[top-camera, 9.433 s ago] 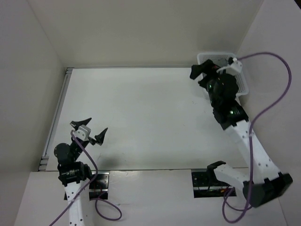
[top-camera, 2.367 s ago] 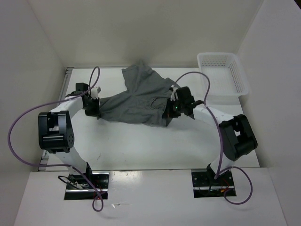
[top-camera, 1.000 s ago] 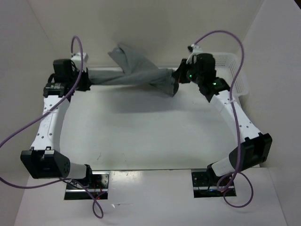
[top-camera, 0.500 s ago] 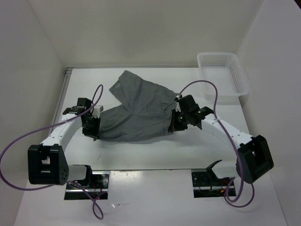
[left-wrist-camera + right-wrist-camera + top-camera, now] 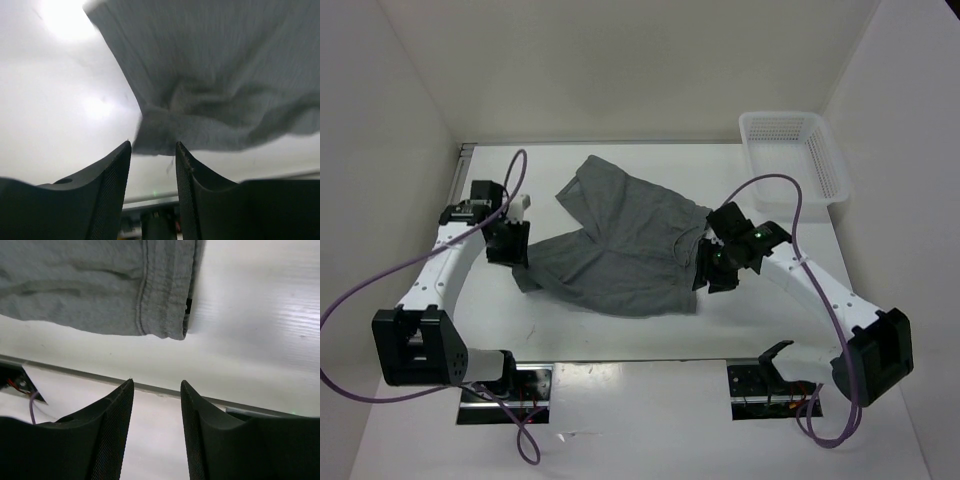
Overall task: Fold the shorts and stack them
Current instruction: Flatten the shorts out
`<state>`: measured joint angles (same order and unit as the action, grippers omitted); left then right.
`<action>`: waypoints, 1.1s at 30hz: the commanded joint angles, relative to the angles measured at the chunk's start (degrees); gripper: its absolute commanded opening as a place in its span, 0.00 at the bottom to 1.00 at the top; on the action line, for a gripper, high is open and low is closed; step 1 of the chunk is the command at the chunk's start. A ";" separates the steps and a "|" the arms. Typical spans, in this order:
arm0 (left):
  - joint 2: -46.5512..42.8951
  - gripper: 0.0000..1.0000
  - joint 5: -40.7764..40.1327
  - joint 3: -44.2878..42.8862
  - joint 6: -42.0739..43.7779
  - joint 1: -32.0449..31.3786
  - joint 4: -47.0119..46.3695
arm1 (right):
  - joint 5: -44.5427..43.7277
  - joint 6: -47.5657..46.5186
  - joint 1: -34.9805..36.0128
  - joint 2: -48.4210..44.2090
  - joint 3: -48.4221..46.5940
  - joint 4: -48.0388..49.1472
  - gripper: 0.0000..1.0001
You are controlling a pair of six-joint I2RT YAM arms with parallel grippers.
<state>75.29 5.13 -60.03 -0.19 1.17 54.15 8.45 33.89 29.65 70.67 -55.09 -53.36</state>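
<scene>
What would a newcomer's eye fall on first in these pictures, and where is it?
The grey shorts, spread rumpled across the middle of the white table. The left gripper and right gripper flank them at either side, jaws apart with no fabric between. A white mesh basket sits at the far right corner.

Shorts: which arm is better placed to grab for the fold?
Probably left: the shorts' bunched corner sits right at the open left gripper's tips, while the open right gripper has bare table between it and the waistband.
</scene>
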 commanded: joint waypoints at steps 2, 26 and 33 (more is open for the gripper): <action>3.55 0.49 0.93 -8.69 0.19 1.99 -5.46 | -6.95 2.23 0.32 -1.95 -6.78 -6.14 0.48; 21.13 0.43 2.33 -3.08 0.19 6.47 -25.40 | -9.06 6.45 7.35 7.90 8.41 26.37 0.34; 22.98 0.44 2.78 -1.94 0.19 6.48 -26.19 | -8.54 7.60 7.35 8.51 10.18 27.61 0.34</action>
<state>97.54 6.33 -61.93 -0.21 7.68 29.87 0.89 40.23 36.25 78.67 -45.47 -29.50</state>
